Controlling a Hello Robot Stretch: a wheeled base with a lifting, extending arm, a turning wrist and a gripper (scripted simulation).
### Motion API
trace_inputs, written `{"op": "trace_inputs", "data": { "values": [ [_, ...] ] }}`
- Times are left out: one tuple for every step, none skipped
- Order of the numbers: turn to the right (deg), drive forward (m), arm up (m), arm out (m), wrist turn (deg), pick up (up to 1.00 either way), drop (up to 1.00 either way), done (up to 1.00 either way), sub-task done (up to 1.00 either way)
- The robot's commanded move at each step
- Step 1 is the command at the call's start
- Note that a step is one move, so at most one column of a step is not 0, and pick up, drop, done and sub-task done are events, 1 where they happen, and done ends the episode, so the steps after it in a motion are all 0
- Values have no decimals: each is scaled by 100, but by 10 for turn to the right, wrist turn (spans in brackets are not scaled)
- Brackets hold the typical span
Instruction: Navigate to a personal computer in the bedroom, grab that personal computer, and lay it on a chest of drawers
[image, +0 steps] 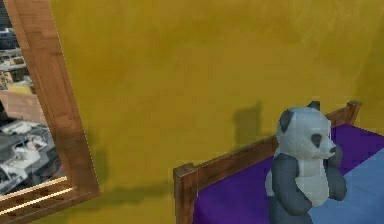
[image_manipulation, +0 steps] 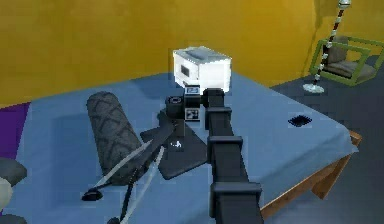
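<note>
You face a yellow wall (image: 200, 70) ahead, with a wood-framed window (image: 60, 110) at the forward view's left. A wood-framed bed (image: 225, 160) runs in from the right of that view.

In the arm side view a blue blanket (image_manipulation: 270, 140) covers the bed, and everything near the gripper lies on it. The arm (image_manipulation: 230, 160) rises as a dark bar from the bottom edge and reaches out over the blanket. A panda (image: 305, 155) toy sits upright on the bed in the forward view.

A dark roll (image_manipulation: 108, 125) lies just left of the gripper (image_manipulation: 108, 200), beside its thin fingers on the blanket. A green chair (image_manipulation: 352, 55) stands on the floor well apart from it, past the far corner of the bed. A white box (image_manipulation: 200, 68) sits on the blanket beyond the arm's end.

The computer (image_manipulation: 178, 155), a dark flat slab, lies on the blanket between the gripper's thin fingers and the arm, right at the gripper's body. You cannot tell whether they touch. A striped lamp (image_manipulation: 338, 35) pole stands beside the chair. A small dark thing (image_manipulation: 298, 121) lies on the blanket across the arm from the gripper.

You cannot tell how the fingers are set, nor whether they hold anything.
</note>
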Motion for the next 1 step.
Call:
{"op": "trace_inputs", "data": {
  "values": [
    [0,0,0,0,450,0,0,0,0]
  ]
}}
